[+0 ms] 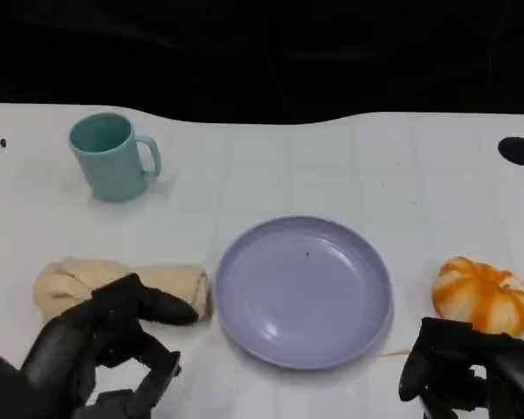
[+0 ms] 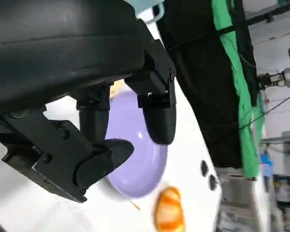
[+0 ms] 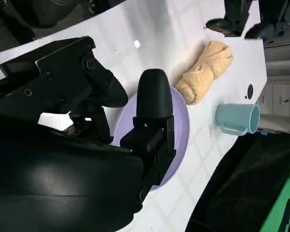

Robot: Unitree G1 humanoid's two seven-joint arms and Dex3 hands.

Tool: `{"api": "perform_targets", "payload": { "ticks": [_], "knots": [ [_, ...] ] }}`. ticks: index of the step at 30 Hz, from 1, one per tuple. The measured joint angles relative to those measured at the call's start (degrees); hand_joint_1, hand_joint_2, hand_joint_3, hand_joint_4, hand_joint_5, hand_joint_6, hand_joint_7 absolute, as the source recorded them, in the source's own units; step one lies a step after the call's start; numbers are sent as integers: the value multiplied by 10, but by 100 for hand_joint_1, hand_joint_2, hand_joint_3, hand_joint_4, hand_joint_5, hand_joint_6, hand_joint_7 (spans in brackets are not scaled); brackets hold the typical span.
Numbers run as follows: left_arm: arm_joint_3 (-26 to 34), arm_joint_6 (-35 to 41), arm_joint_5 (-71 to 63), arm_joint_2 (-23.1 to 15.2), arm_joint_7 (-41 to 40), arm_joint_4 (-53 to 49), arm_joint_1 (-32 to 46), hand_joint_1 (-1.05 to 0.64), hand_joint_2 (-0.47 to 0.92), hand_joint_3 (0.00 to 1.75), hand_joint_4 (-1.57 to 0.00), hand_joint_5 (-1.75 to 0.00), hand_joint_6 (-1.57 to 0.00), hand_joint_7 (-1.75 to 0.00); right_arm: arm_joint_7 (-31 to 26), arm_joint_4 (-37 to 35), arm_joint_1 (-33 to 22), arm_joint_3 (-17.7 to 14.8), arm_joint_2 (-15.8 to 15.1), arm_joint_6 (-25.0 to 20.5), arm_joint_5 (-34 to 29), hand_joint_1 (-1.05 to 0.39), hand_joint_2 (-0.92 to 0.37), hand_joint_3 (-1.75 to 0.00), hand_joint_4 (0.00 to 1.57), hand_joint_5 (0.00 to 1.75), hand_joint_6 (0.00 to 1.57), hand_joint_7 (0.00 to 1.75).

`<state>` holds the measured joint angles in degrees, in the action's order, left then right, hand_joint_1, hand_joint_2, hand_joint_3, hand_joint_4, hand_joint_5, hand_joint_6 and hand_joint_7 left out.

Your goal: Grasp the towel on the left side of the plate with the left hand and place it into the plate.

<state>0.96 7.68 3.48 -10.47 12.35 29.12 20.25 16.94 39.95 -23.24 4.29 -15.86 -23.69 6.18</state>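
Note:
A rolled beige towel (image 1: 113, 281) lies on the white table just left of the lavender plate (image 1: 304, 291), which has nothing in it. My left hand (image 1: 100, 349) hovers at the towel's near side, its fingertips (image 1: 170, 310) over the roll's front edge, fingers apart and holding nothing. In the left wrist view the left hand (image 2: 111, 111) has spread fingers in front of the plate (image 2: 135, 169), with a sliver of towel (image 2: 117, 88) behind them. My right hand (image 1: 472, 371) sits near the table's front right, holding nothing. The right wrist view shows the towel (image 3: 208, 70) beyond the plate (image 3: 181, 125).
A teal mug (image 1: 112, 155) stands at the back left, handle to the right. An orange-and-white pumpkin (image 1: 485, 294) sits right of the plate, just beyond my right hand. The table's far edge meets a black backdrop.

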Motion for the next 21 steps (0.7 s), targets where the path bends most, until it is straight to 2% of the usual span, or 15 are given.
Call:
{"api": "perform_targets", "payload": {
  "ticks": [1, 5, 8, 12, 17, 21],
  "knots": [
    [0, 0, -20, -9, -1, 7, -4, -27, 90, 25, -40, -87, -49, -27, 0, 0, 0, 0, 0, 0, 1, 4, -67, -108, 71, 175, 57, 157],
    [4, 5, -127, -63, -6, 41, -28, -37, 92, 10, -36, -65, -47, -9, 0, 2, -2, 0, 0, 0, 1, 3, -68, -107, 70, 175, 56, 157],
    [2, 8, -233, -111, -6, 49, -47, -46, 92, 4, -34, -46, -43, -2, 0, 6, -3, 0, -1, 0, -1, 2, -70, -102, 70, 175, 55, 158],
    [-15, 25, -371, -171, 4, 43, -92, -51, 91, 0, -32, -36, -41, 0, 1, 8, -3, 0, -1, 1, -2, 2, -71, -101, 68, 175, 54, 159],
    [-55, 29, -472, -197, 24, 0, -148, -58, 87, 0, -33, -30, -39, 0, 1, 9, -5, 0, -2, 2, -5, 1, -71, -100, 69, 175, 54, 158],
    [-97, 37, -556, -201, 37, -50, -192, -60, 86, 0, -34, -28, -39, 0, 0, 11, -6, 0, -2, 2, -9, 1, -71, -100, 69, 175, 54, 158]
  ]
}}
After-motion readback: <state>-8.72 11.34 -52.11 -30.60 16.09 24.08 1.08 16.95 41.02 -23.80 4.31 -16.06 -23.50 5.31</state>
